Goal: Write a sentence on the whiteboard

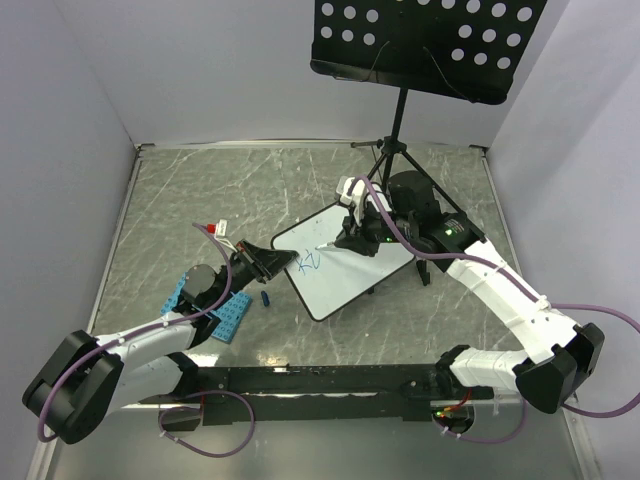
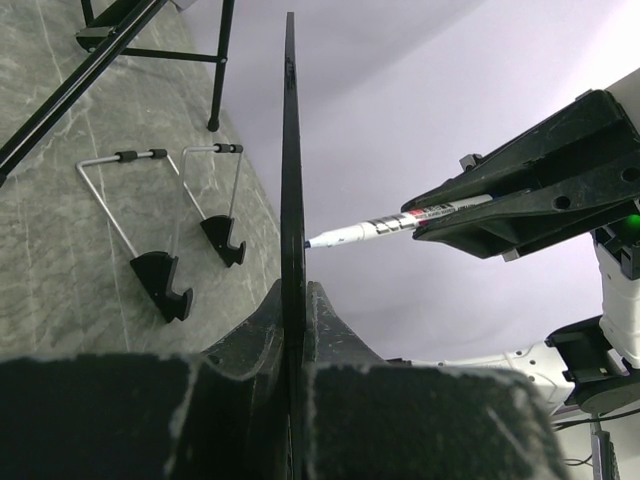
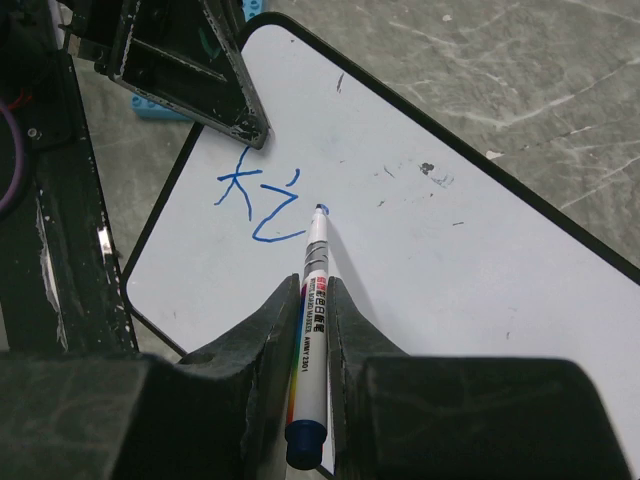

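The whiteboard (image 1: 345, 258) stands tilted mid-table. It also fills the right wrist view (image 3: 450, 230) and shows edge-on in the left wrist view (image 2: 290, 150). My left gripper (image 1: 268, 262) is shut on its left edge, the rim clamped between both fingers (image 2: 330, 320). My right gripper (image 1: 352, 238) is shut on a white marker (image 3: 315, 320) with a blue end; its tip touches the board just right of the first blue strokes of the sentence (image 3: 255, 195). From the left wrist view the marker (image 2: 390, 224) meets the board's face.
A black perforated music-stand tray (image 1: 425, 45) on a tripod (image 1: 395, 150) stands at the back. A blue studded plate (image 1: 225, 315) and a small blue cap (image 1: 267, 297) lie near the left arm. The board's wire feet (image 2: 160, 240) show behind it.
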Available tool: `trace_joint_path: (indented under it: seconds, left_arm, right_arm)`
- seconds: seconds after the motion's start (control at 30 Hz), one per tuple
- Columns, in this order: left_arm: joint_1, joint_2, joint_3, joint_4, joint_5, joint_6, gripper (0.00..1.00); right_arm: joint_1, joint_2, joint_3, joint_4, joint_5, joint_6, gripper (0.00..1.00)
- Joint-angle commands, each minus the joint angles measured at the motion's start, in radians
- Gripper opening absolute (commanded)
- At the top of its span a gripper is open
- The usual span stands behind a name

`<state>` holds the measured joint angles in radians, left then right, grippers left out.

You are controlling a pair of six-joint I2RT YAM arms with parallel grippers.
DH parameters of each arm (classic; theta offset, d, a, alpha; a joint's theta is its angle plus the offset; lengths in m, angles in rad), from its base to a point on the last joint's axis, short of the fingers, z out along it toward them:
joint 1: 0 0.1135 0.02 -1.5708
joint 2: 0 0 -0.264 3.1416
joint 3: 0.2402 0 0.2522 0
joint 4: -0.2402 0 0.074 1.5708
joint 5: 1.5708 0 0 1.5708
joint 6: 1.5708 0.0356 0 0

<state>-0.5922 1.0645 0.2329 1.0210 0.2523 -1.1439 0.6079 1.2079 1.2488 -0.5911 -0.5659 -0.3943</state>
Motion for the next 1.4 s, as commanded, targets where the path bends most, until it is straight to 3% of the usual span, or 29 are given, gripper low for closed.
trace_joint_path:
  seconds: [0.0, 0.37, 1.37]
  left_arm:
    - [-0.001, -0.049, 0.031, 0.168, -0.018, -0.028, 0.01]
    - [0.011, -0.066, 0.028, 0.152, -0.021, -0.024, 0.01]
    - [0.009, -0.009, 0.02, 0.221, 0.027, -0.045, 0.01]
  right_arm:
    - [-0.007, -0.027, -0.026, -0.015, -0.003, -0.012, 0.0]
    - [-0.008, -0.053, -0.066, -0.038, -0.025, -0.021, 0.0]
    - [-0.04, 0.047, 0.064, 0.028, 0.001, 0.034, 0.0]
